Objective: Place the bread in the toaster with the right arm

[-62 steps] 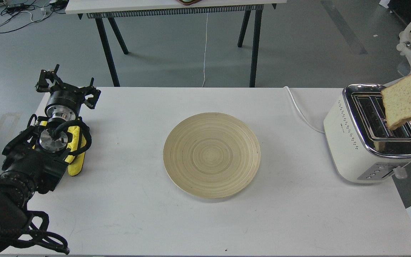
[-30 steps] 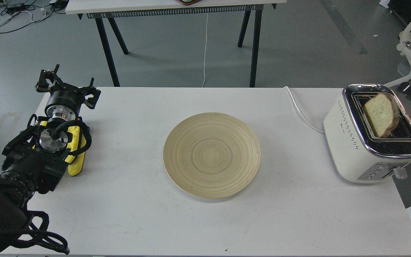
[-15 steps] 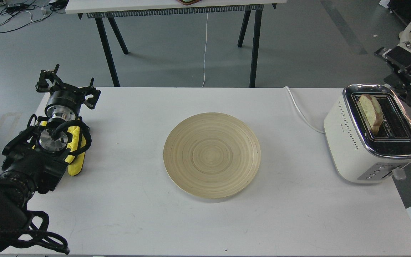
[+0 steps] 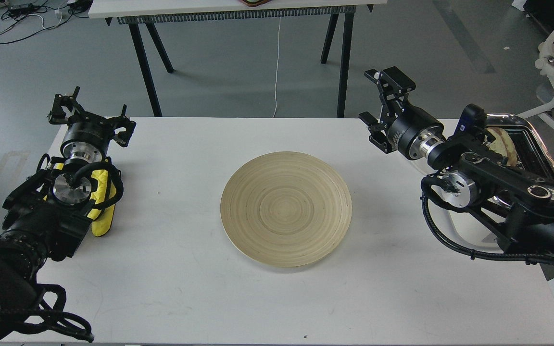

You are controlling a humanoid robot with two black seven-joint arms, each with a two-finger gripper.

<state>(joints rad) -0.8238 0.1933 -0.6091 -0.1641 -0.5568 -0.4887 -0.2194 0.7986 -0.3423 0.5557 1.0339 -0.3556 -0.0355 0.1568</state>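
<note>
A white table (image 4: 171,298) fills the foreground, with a round bamboo plate (image 4: 285,208) lying flat at its centre. On the left, the robot's left arm (image 4: 41,211) rests at the table's edge beside a yellow cloth (image 4: 100,221); its left gripper (image 4: 89,119) points away toward the far edge, fingers spread and holding nothing. On the right, the right arm (image 4: 498,192) reaches in across the front of the toaster (image 4: 529,137), hiding most of its cream body so that only part of the chrome top shows. The bread (image 4: 500,142) stands in the toaster, its rounded brown-crusted top rising just above the rim behind the arm; which slot cannot be told. The right gripper (image 4: 385,98) hangs above the table's far edge, left of the toaster and apart from the bread, its fingers parted and empty. Beyond, a second table (image 4: 238,8) on black legs stands on the grey floor, a white cord (image 4: 276,67) hanging from it.
</note>
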